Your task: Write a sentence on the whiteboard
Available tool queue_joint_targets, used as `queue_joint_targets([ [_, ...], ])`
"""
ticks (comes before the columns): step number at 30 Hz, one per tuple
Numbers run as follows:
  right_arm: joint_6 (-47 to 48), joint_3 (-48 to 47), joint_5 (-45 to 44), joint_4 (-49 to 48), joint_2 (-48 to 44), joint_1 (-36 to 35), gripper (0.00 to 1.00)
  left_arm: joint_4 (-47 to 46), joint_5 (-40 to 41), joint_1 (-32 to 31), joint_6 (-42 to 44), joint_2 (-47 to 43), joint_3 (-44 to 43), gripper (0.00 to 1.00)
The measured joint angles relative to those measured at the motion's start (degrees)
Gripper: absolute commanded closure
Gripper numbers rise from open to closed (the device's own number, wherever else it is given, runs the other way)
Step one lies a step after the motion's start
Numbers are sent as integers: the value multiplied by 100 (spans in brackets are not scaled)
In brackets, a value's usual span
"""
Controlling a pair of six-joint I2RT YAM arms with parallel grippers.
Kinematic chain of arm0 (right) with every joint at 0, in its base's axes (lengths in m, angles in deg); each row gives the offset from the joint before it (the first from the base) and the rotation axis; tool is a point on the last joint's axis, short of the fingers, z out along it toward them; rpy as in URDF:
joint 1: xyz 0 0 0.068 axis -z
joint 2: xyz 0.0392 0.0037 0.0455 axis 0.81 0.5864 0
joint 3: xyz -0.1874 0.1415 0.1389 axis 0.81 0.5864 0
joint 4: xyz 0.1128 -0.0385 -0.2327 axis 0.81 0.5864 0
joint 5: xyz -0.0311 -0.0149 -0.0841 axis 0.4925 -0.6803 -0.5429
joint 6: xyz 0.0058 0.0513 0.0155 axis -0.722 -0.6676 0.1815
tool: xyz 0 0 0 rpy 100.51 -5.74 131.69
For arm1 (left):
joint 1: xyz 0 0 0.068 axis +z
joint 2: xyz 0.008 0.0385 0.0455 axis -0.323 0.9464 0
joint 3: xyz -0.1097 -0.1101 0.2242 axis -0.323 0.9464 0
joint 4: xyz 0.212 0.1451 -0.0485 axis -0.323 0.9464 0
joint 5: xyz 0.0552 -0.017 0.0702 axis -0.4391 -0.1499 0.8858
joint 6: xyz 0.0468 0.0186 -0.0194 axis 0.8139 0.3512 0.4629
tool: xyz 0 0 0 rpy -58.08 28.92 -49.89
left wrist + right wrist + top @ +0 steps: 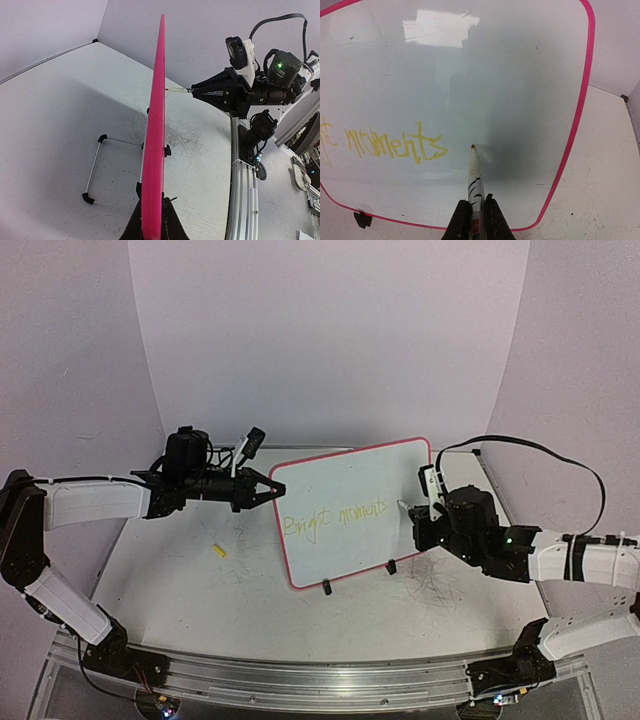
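Whiteboard edge clamped by left gripper, right gripper clamping marker, tip seemingly touching blank area

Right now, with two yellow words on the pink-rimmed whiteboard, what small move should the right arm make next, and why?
Probably start the next word's first stroke with the white-barrelled marker on the pink-rimmed whiteboard. The yellow handwritten sentence stops at "moments", the right gripper holds the tip just right of it by bare board, and the left gripper clamps the board's edge.

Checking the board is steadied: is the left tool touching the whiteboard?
Touching. Left wrist view: fingers of the left tool clamp the whiteboard by its pink rim.
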Motion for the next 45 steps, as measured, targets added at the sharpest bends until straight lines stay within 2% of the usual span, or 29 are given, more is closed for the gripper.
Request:
queue_joint_targets([
  [25,15,-22,7,-162,267,111,100,70,37,-9,4,0,-28,100],
  [45,20,-22,341,-210,276,121,100,101,51,-11,4,0,-39,100],
])
